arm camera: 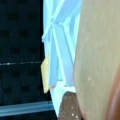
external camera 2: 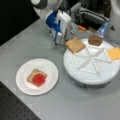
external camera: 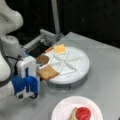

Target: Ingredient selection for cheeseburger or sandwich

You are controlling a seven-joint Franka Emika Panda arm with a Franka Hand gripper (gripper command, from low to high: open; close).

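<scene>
My gripper hangs just off the divided tray, at a front view's left, fingers pointing nearly sideways. In the other angle the gripper sits just beside the toast, at the tray rim. Can't tell if it's open or closed; nothing visibly held in either front view.

Tray contents: toast overhanging the near rim, patty behind it, cheese further round. Same trio in a front view: patty, cheese. No lettuce seen.

Sandwich so far: on the plate, a toast base w/ tomato on top. Also visible as plate w/ tomato.

Wrist view is about a third filled by a tan surface, prob. the toast, very close; patty at the bottom, a sliver of cheese past the tray dividers.

Judgement: toast is the piece nearest me, so that's likely the pick. It's flat and thin and sticks out over the rim, so a grip on the overhanging edge should work best. Risk: nudging it sideways into the patty, or clipping the tray rim.
</scene>
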